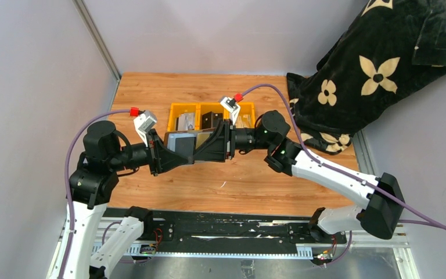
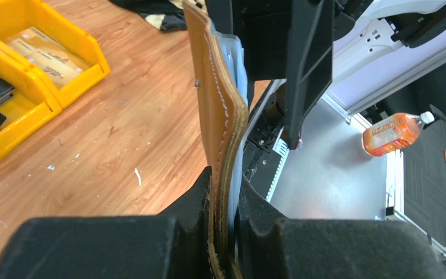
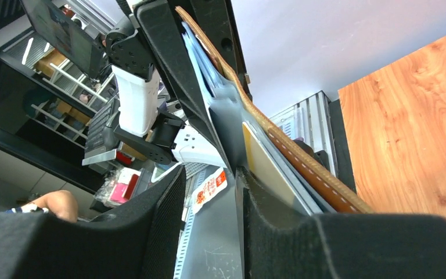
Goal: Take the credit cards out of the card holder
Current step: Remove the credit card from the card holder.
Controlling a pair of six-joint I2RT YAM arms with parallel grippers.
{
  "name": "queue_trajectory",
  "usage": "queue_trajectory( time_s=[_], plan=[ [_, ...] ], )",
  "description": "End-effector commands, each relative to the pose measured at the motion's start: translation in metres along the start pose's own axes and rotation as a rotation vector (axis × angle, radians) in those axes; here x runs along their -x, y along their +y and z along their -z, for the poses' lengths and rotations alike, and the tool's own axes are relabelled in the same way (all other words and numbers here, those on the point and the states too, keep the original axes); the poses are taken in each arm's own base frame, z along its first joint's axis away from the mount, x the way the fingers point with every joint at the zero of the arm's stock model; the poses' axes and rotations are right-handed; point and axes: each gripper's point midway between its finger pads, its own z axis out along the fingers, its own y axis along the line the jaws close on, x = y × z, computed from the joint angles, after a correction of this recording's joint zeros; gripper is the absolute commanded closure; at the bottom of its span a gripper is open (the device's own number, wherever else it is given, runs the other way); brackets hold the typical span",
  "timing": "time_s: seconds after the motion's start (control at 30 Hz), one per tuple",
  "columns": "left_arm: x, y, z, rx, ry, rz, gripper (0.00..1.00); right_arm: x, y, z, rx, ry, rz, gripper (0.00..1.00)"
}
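Top external view, from the left: the left gripper hangs above the table, just in front of the row of yellow bins. Its jaws are set narrow and clamped on one edge of the card holder. The holder is held in the air, directly in front of the bins and not touching them, with its grey inner face showing. The right gripper meets it from the other side, also just in front of the bins.

In the right wrist view, that gripper's jaws stand partway apart with open space between them. A tan card pokes out of the holder's pocket, hard against one finger. I cannot tell whether the card lies between the fingers, and nothing is visibly pinched.

- **Wrong grip:** if the right jaws close slightly off, they could catch the pocket wall or the leather along with the card.
- **Holder pulled loose:** the left jaws hold only one edge of soft, bending leather, so a pull on a snagged card could drag the holder out of them.
- **Dropped card:** a thin, slick card gripped at its very edge could slip and land in front of the bins instead of in one.
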Motion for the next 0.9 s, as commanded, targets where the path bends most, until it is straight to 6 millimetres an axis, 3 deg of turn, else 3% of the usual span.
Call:
queue_trajectory(
  time_s=[0.0,0.23,0.87],
  plan=[
    [0.004,0.004,-0.001,0.018,-0.005,-0.016,1.0,0.005,0.035,0.007,0.05,-0.011,0.092,0.6],
    [0.005,0.003,-0.003,0.006,-0.012,0.019,1.0,0.002,0.041,0.0,0.128,0.007,0.04,0.6],
    [0.014,-0.019,-0.004,-0.109,-0.042,0.08,1.0,-0.002,0.031,-0.01,0.168,0.018,-0.016,0.62]
  ],
)
